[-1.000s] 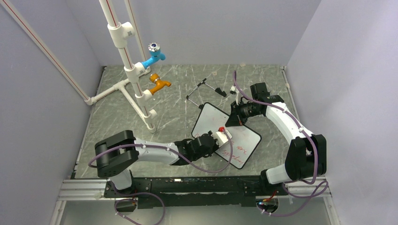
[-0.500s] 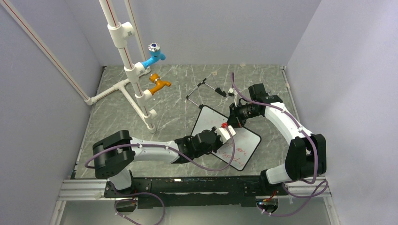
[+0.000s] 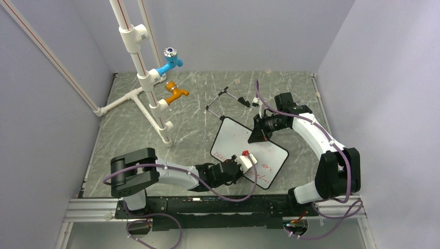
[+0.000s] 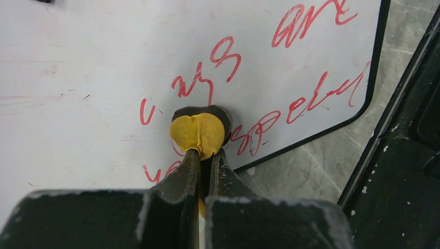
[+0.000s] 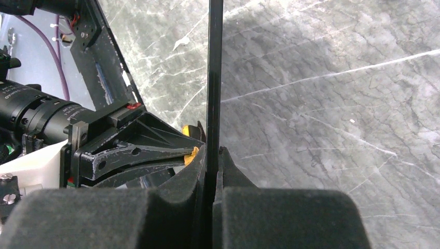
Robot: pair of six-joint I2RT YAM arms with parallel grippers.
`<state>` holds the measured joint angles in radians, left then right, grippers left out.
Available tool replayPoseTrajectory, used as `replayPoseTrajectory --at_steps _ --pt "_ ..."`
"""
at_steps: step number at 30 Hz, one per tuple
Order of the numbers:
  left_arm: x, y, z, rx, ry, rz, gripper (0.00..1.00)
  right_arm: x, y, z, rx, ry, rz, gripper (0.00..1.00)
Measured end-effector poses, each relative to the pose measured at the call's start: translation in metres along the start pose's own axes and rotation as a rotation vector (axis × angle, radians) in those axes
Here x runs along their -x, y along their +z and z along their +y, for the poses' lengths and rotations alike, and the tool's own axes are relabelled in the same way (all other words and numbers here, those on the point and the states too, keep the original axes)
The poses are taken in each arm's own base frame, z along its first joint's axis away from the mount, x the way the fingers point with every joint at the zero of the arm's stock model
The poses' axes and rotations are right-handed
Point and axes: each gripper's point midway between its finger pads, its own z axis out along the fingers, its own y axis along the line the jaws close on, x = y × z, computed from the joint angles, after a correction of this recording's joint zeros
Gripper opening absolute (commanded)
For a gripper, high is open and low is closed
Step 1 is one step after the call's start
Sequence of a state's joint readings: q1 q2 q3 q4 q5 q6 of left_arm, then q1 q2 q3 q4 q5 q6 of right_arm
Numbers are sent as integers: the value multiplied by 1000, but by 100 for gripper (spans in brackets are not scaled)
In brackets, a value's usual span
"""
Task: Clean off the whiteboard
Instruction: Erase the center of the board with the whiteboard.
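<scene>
Grey marble tabletop (image 3: 135, 135), tap pipes (image 3: 150, 93) behind: left jaws pinch yellow eraser (image 4: 200, 132) on whiteboard (image 3: 233, 137); right jaws clamp its edge.

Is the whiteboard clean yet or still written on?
Still written on: red handwriting remains on the whiteboard around the yellow eraser pinched in the left gripper; the far area looks bare.
</scene>
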<state>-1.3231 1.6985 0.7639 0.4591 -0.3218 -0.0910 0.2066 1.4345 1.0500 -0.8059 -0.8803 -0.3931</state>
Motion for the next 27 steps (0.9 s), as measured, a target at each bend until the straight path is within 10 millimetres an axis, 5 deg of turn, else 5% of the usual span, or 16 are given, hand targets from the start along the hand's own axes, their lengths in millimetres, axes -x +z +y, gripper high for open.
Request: replayPoseTrajectory --at_steps 27 --pt "15 -6 30 28 2 -37 0 0 -1 -2 -6 3 -3 0"
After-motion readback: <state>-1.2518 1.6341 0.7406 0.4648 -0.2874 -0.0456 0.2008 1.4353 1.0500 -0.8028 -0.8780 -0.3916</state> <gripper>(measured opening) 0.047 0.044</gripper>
